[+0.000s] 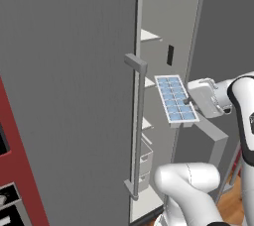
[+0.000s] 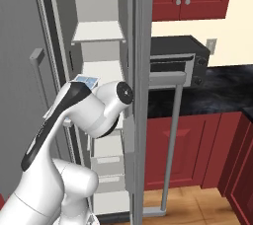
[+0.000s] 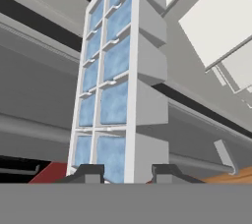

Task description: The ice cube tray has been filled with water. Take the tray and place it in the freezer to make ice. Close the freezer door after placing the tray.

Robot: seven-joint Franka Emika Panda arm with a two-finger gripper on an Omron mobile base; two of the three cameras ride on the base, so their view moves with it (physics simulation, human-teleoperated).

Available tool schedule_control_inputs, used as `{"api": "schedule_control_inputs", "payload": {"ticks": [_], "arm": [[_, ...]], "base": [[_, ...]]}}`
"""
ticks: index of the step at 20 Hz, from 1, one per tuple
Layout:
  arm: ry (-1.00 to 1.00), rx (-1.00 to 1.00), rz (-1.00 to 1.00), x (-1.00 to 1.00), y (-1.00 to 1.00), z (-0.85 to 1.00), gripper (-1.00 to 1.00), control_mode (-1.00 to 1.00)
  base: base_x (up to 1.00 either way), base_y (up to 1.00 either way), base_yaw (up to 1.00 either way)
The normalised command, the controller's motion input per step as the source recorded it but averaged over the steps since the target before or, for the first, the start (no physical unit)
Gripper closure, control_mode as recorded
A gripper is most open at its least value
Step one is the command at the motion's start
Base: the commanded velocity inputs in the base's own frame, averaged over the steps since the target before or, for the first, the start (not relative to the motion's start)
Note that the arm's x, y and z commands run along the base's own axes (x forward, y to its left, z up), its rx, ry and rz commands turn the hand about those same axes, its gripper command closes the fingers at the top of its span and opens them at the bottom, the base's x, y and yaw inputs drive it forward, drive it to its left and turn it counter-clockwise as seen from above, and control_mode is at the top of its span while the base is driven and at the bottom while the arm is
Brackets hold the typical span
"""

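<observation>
My gripper (image 1: pixel 189 102) is shut on one long side of the ice cube tray (image 1: pixel 175 98), a white grid whose cells hold pale blue water (image 1: pixel 172 102). The tray hangs in the air at the opening of the freezer (image 1: pixel 161 31), about level with its middle shelves and touching none of them. The freezer door (image 1: pixel 69 96) stands swung open on the right, its long bar handle (image 1: pixel 137 126) facing me. In the hand view the tray (image 3: pixel 115 85) runs away from the two fingertips (image 3: pixel 88 173). A corner of the tray (image 2: pixel 86 79) peeks over my arm.
White shelves (image 2: pixel 96 32) and drawers (image 2: pixel 108 165) fill the freezer. The fridge's other door (image 1: pixel 223 31) is closed on the left, with its handle (image 2: pixel 175 120) sticking out. A dark oven (image 2: pixel 178 61) sits on the black counter (image 2: pixel 222 86) over red cabinets (image 2: pixel 197 140).
</observation>
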Motion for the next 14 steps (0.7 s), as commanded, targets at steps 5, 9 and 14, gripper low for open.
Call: {"api": "schedule_control_inputs", "payload": {"ticks": [5,9,14], "arm": [[0.0,0.0,-0.15,-0.18,0.0,0.0,1.0,-1.0],[0.0,0.0,-0.24,-0.36,0.0,0.0,1.0,-1.0],[-0.03,0.01,-0.23,-0.38,0.0,0.0,1.0,-1.0]], "base": [[0.0,0.0,0.0],[0.0,0.0,0.0],[0.0,0.0,0.0]]}}
